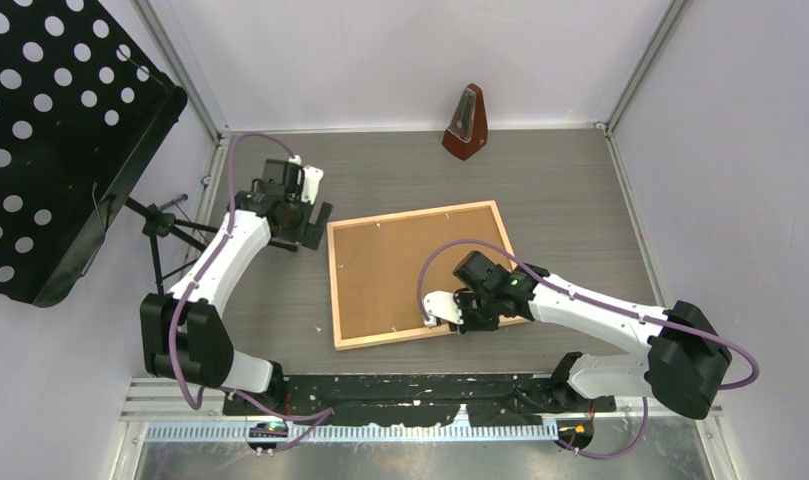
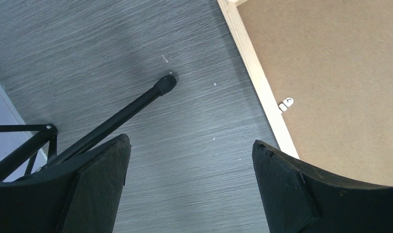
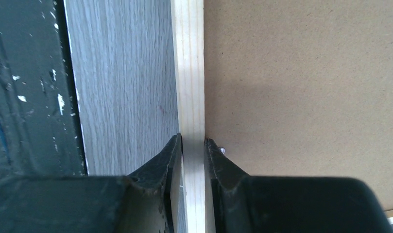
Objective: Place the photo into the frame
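The light wood frame [image 1: 335, 290] lies face down on the table with the brown backing board [image 1: 400, 265] filling it. The photo is hidden. My right gripper [image 1: 460, 318] is at the frame's near edge, its jaws shut on the wooden moulding [image 3: 190, 97], one finger [image 3: 160, 165] outside and the other on the board side. My left gripper [image 1: 305, 225] is open and empty above the bare table, just left of the frame's left rail [image 2: 255, 73]. A small metal clip [image 2: 285, 103] sits on the board by that rail.
A black tripod leg [image 2: 136, 104] of the music stand [image 1: 50, 140] reaches onto the table by my left gripper. A brown metronome [image 1: 467, 125] stands at the back. A black strip [image 3: 29, 87] runs along the table's near edge.
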`<state>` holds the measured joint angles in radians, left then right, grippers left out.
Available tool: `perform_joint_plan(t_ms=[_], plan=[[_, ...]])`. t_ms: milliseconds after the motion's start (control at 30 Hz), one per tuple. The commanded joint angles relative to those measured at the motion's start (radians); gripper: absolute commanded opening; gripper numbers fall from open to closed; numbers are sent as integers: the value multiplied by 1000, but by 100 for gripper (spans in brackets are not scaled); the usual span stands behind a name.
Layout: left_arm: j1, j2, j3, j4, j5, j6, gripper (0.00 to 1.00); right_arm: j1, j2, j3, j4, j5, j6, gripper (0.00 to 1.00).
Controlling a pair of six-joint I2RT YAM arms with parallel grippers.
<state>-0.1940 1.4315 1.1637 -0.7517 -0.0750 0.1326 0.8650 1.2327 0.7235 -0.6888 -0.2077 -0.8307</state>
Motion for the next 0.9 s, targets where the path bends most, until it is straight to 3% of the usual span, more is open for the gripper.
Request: perform_joint_plan(t_ms=[0,533,867], plan=[[7,-77,20,13,60,44,94,1,-35,96,4,-41,80,6],[-9,-412,-35,-148,290,226,100,-42,-2,203,-24,-66,155,6],[-132,-639,-163,-128,270,308,100,-57,-16,312,-98,-99,171,6]])
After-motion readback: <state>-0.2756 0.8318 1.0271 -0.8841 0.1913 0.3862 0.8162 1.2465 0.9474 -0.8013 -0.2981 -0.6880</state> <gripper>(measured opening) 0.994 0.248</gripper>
